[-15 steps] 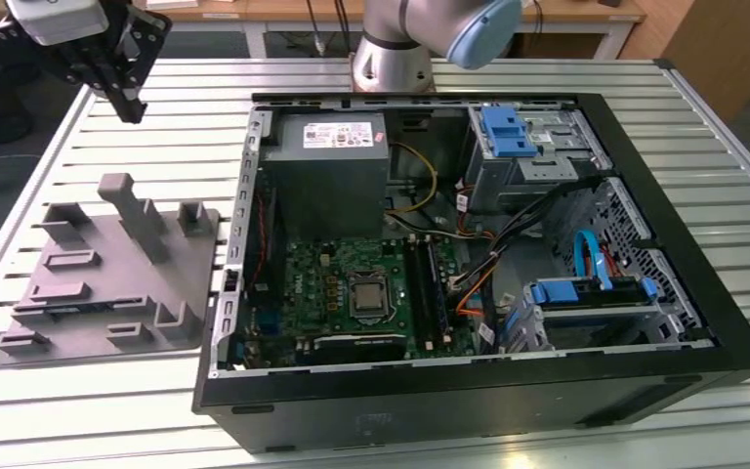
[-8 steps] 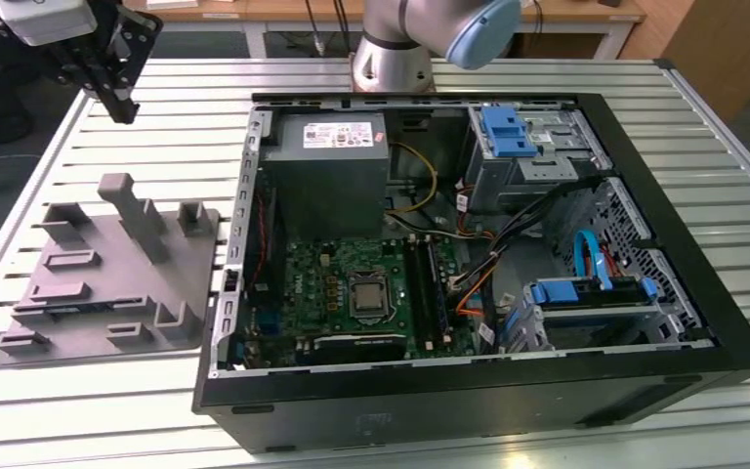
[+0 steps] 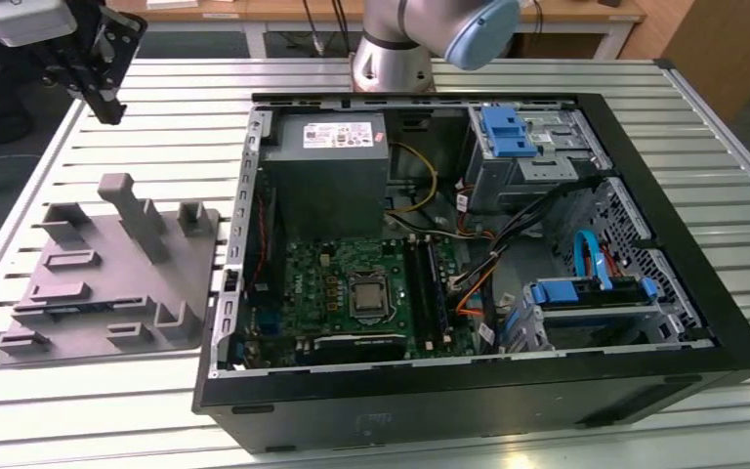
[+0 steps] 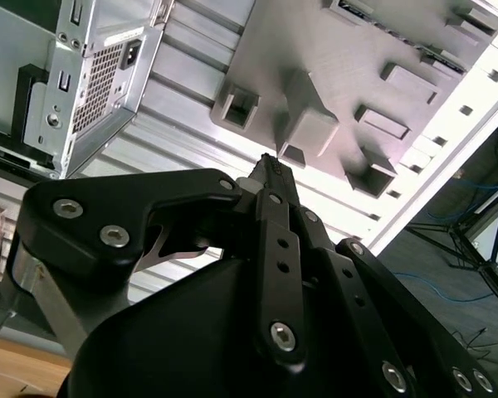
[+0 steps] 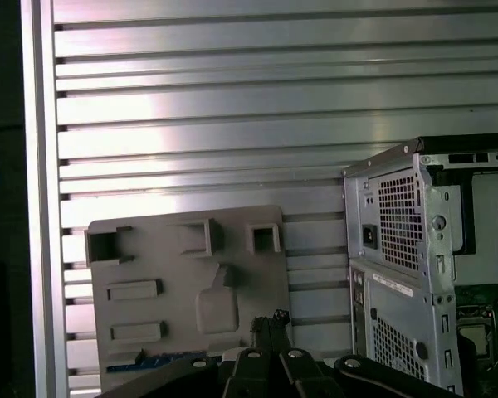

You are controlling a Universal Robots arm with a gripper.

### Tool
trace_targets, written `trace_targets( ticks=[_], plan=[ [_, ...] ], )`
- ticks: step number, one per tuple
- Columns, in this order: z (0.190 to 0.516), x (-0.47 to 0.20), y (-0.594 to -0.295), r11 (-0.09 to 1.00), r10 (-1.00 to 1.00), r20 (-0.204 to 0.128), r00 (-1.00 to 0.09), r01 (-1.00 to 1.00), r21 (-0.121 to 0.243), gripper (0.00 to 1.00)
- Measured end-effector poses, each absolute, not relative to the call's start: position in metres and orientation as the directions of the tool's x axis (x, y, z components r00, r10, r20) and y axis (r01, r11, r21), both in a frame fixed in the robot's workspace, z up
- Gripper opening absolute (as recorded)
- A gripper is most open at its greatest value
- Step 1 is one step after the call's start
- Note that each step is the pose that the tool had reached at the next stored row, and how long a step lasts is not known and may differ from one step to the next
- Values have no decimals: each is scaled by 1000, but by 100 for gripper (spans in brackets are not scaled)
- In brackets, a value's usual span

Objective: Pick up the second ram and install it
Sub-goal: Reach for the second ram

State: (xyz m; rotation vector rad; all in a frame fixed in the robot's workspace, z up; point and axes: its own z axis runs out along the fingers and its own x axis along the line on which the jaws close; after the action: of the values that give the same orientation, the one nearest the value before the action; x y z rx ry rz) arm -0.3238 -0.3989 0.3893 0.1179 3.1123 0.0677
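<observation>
We judged the pick-up step barely begun; the gripper (image 3: 109, 109) hung high over the far left corner of the slatted table (image 3: 687, 117), at the exterior view's left, well apart from everything; in the second wrist view its fingertips (image 4: 270, 163) met in one point, together and clamped on nothing. What we took for the second ram (image 5: 138, 361) lay as a thin dark strip in a slot at the near end of the grey holder plate (image 3: 102, 283), just left of the open computer case (image 3: 479, 396); the motherboard (image 3: 336, 278) and its long black slots (image 3: 436, 283) sat inside. To our mind, a grasp would call for parted fingers, lined up squarely on that thin edge; a skewed approach could nudge the stick against its slot.
</observation>
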Motion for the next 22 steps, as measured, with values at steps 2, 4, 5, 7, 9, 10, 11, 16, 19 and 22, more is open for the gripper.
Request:
trace_targets(
  ticks=[2, 4, 5, 7, 9, 10, 11, 16, 19, 22],
  plan=[
    [389, -327, -399, 996, 76, -25, -997, 75, 44, 10],
    [389, -330, -399, 996, 76, -25, -997, 75, 44, 10],
    [389, -331, -399, 996, 76, -25, -997, 75, 44, 10],
    [389, -334, -399, 996, 76, -25, -997, 75, 44, 10],
    [389, -338, -399, 996, 76, -25, -997, 75, 44, 10],
    [389, -340, -399, 996, 76, -25, -997, 75, 44, 10],
    [388, -342, -399, 996, 76, -25, -997, 75, 44, 10],
    [388, -349, -399, 996, 76, -25, -997, 75, 44, 10],
    [387, -353, -399, 996, 76, -25, -997, 75, 44, 10],
    [387, -357, -399, 996, 76, -25, -997, 75, 44, 10]
  ],
)
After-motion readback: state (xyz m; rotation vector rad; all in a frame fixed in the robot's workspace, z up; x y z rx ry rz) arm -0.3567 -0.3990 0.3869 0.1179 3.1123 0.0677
